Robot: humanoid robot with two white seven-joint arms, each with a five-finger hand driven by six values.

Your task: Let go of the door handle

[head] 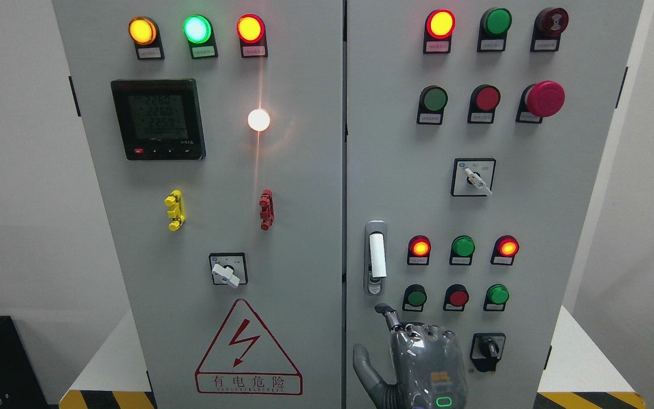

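Observation:
The door handle (377, 255) is a white upright lever in a grey housing on the left edge of the cabinet's right door (531, 216). My right hand (412, 355) comes up from the bottom edge just below the handle, with its back toward the camera. It does not touch the handle. Its index finger (388, 316) points up a little under the housing, the thumb (363, 363) is spread to the left, and the other fingers bend away at the knuckles. The hand holds nothing. My left arm does not show.
Both cabinet doors are closed, with the seam (344, 199) between them. Lit and unlit push buttons (458, 296) sit above the hand, and a black rotary switch (487, 347) is beside its knuckles. The left door carries a meter (158, 119) and a warning triangle (247, 352).

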